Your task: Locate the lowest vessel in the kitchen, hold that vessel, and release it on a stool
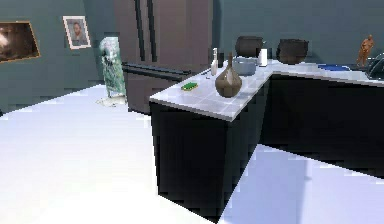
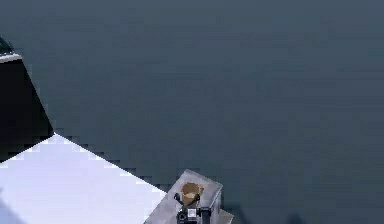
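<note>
Forward view: a dark kitchen counter [image 1: 205,101] with a pale top runs away toward the view's right. On it I count one brown round-bellied vase [image 1: 228,80], one small green thing [image 1: 188,88], one white bottle [image 1: 213,58], one white cup [image 1: 263,57] and two dark pots [image 1: 249,45] [image 1: 293,50] farther back. A tall dark fridge [image 1: 165,35] stands behind the counter. A pale glassy figure [image 1: 110,65] stands on the floor to its left, and two framed pictures [image 1: 15,42] [image 1: 76,32] hang on the wall.

Arm side view: at the bottom edge stands one grey square-topped stand [image 2: 168,209], which I judge to be the stool, against a plain dark wall. On its top sits one small brown rounded thing [image 2: 192,189] with a lighter upper face, plausibly the vessel. The gripper [image 2: 190,212] is just below it in the picture, so the brown thing lies straight out beyond the fingers, along the line of the arm. It looks roundish, with no long axis to line up with. It rests on the stand right at the gripper's far end, and the gripper looks open and empty, its fingers spread apart. If it is the vessel, the task looks to have reached its final step, the release.
</note>
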